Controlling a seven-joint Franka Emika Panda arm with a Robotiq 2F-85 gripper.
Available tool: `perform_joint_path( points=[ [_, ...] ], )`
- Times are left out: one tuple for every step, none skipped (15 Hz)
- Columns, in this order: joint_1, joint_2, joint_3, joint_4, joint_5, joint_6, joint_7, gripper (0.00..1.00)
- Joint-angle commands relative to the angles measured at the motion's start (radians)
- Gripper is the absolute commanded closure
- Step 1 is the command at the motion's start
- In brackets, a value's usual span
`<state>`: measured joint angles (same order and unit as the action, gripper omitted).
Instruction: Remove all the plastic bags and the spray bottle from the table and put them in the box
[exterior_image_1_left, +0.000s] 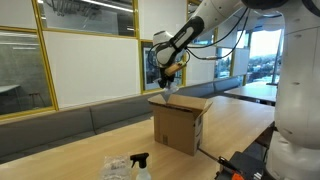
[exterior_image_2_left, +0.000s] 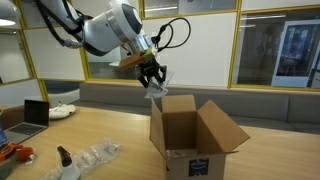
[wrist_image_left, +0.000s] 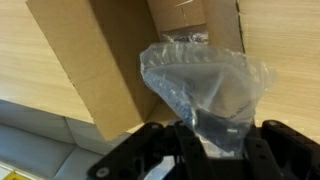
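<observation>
My gripper (exterior_image_2_left: 153, 79) hangs above the open cardboard box (exterior_image_2_left: 195, 137), shut on a clear plastic bag (exterior_image_2_left: 155, 91) that dangles from its fingers. In the wrist view the bag (wrist_image_left: 205, 85) fans out from the gripper (wrist_image_left: 215, 140) over the box's flap (wrist_image_left: 100, 60) and opening. The same bag (exterior_image_1_left: 170, 90) hangs just over the box (exterior_image_1_left: 180, 122) in an exterior view. More plastic bags (exterior_image_2_left: 98, 155) lie on the light-wood table (exterior_image_2_left: 120, 135). The spray bottle (exterior_image_1_left: 141, 165) with its black head stands beside the bags (exterior_image_1_left: 117, 168). Its black head (exterior_image_2_left: 63, 156) also shows by the bags.
A laptop (exterior_image_2_left: 36, 114) and a white shoe (exterior_image_2_left: 62, 111) sit at the table's far end. A grey bench (exterior_image_2_left: 260, 105) runs along the glass wall. Black and orange gear (exterior_image_1_left: 245, 165) lies near the box at the table's edge.
</observation>
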<state>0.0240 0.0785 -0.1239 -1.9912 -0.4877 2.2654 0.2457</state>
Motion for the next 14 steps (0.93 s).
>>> perform_joint_path(
  points=[
    [-0.060, -0.045, -0.012, -0.079, -0.042, 0.044, 0.013, 0.89],
    [-0.079, -0.041, -0.019, -0.097, -0.033, 0.065, 0.004, 0.89],
    [-0.097, -0.033, -0.027, -0.118, -0.024, 0.098, -0.006, 0.89],
    [-0.115, -0.020, -0.034, -0.137, 0.000, 0.139, -0.029, 0.88],
    [-0.131, -0.002, -0.040, -0.155, 0.022, 0.184, -0.048, 0.89],
    [-0.144, 0.011, -0.044, -0.174, 0.046, 0.228, -0.071, 0.88],
    [-0.155, 0.029, -0.044, -0.192, 0.078, 0.284, -0.116, 0.87],
    [-0.166, 0.044, -0.042, -0.212, 0.116, 0.339, -0.162, 0.87],
    [-0.178, 0.062, -0.033, -0.232, 0.179, 0.404, -0.241, 0.86],
    [-0.190, 0.081, -0.019, -0.249, 0.253, 0.457, -0.328, 0.87],
    [-0.202, 0.102, -0.001, -0.260, 0.325, 0.500, -0.410, 0.87],
    [-0.240, 0.119, 0.053, -0.271, 0.400, 0.534, -0.489, 0.88],
    [-0.271, 0.138, 0.102, -0.269, 0.467, 0.546, -0.566, 0.88],
    [-0.292, 0.153, 0.136, -0.265, 0.530, 0.540, -0.645, 0.80]
  ],
)
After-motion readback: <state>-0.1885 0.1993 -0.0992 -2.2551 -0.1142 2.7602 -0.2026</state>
